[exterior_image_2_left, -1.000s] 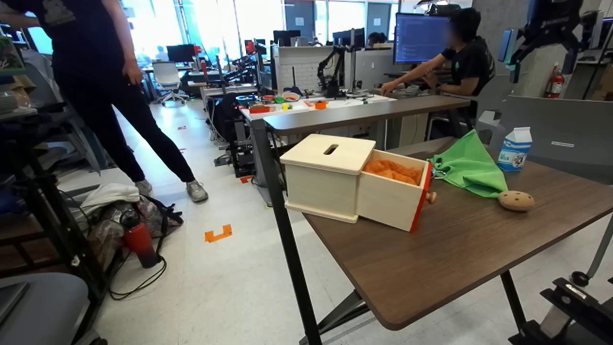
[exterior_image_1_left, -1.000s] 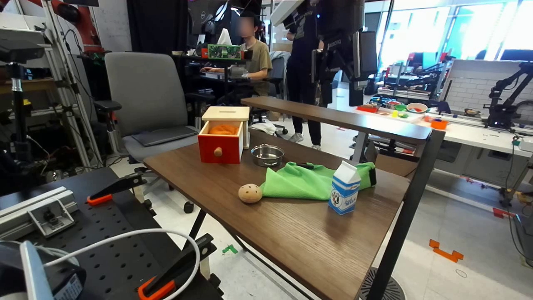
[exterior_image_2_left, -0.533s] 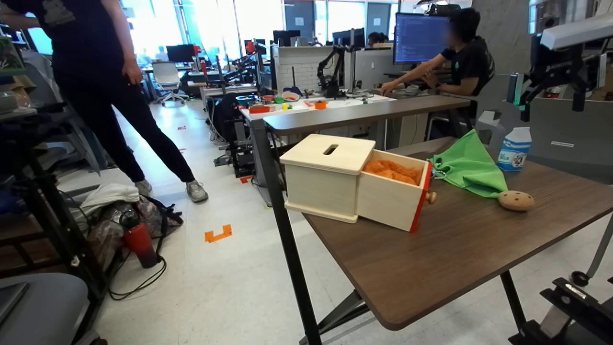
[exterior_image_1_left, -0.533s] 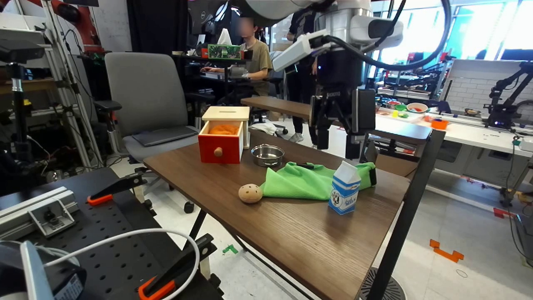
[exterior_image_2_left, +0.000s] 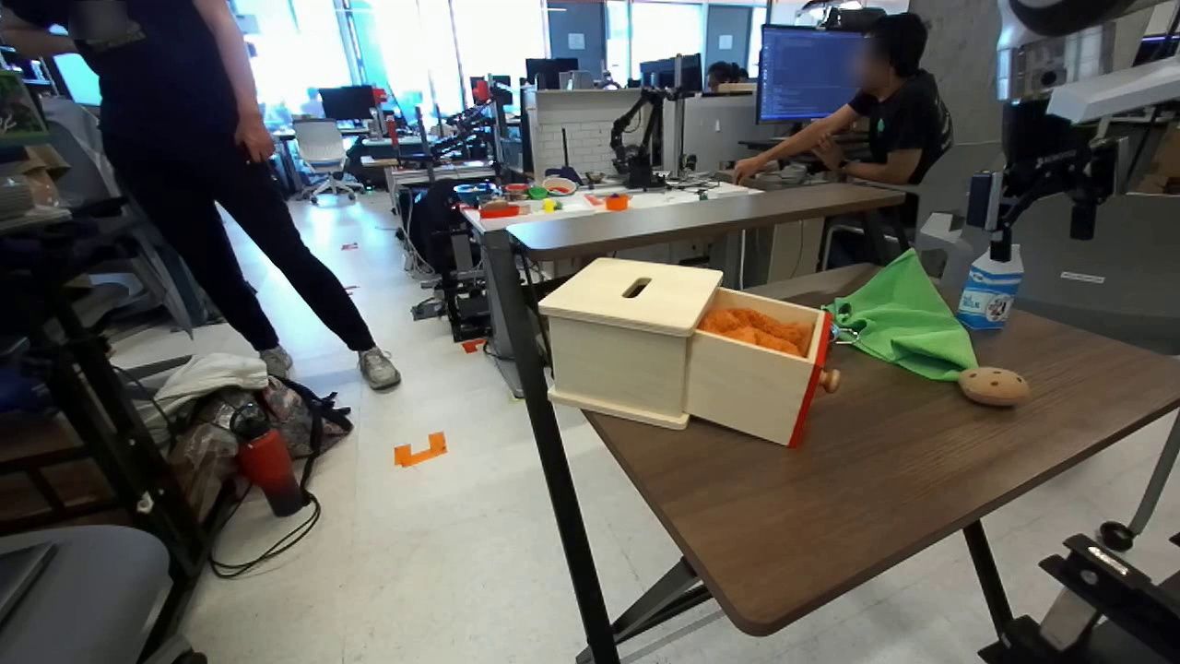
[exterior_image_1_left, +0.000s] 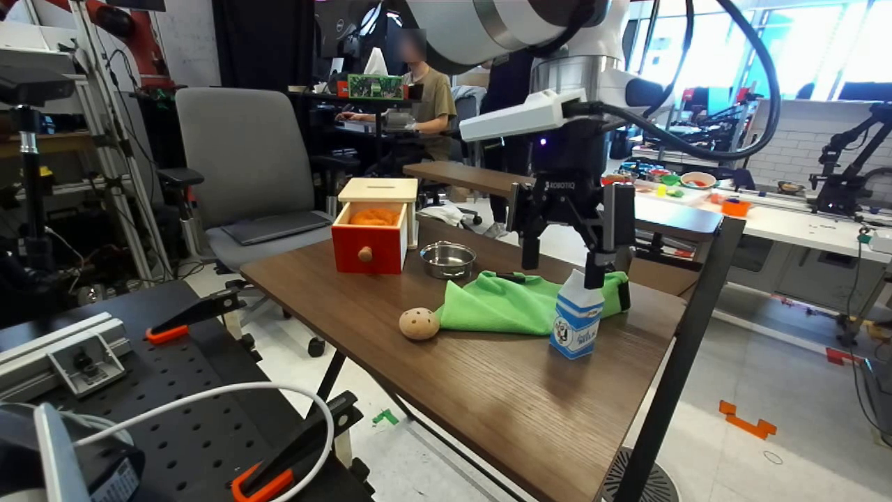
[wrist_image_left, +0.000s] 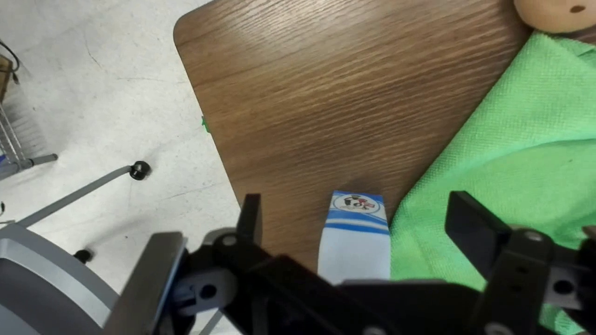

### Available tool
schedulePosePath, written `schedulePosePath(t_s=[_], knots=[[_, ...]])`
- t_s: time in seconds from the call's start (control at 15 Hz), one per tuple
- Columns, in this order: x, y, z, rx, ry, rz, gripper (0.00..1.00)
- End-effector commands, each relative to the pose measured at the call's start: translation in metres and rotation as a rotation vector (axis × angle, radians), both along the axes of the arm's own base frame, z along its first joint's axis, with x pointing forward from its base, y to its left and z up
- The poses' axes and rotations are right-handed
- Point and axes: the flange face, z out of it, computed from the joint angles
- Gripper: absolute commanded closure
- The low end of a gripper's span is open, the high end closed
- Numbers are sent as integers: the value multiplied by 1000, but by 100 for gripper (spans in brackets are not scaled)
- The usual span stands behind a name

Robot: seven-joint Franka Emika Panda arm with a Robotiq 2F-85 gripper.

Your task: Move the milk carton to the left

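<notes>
The milk carton (exterior_image_1_left: 575, 324), white and blue with a peaked top, stands upright on the brown table, against or just in front of the green cloth. It also shows in an exterior view (exterior_image_2_left: 988, 300). My gripper (exterior_image_1_left: 562, 262) is open and empty, just above the carton, pointing down. In an exterior view, one finger (exterior_image_1_left: 594, 270) overlaps the carton's top. In the wrist view, the carton (wrist_image_left: 355, 246) shows between the spread fingers, with its near end hidden by the gripper's body. The fingers appear apart from it on both sides.
A green cloth (exterior_image_1_left: 505, 307) lies beside the carton. A tan ball (exterior_image_1_left: 419, 324) sits at the cloth's tip. A metal bowl (exterior_image_1_left: 447, 261) and a red-fronted box (exterior_image_1_left: 369, 240) with orange stuff in its open drawer stand farther off. A raised shelf (exterior_image_1_left: 474, 178) runs along the table's back.
My gripper has come down from high above the table to just over the carton, and has turned a little. It stays open. The carton and the other objects have not moved.
</notes>
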Motion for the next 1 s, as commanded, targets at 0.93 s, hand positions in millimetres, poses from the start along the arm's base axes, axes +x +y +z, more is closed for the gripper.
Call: schedulePosePath(t_s=[0.93], knots=[[31,-7,-38,94,-20,-22,0]])
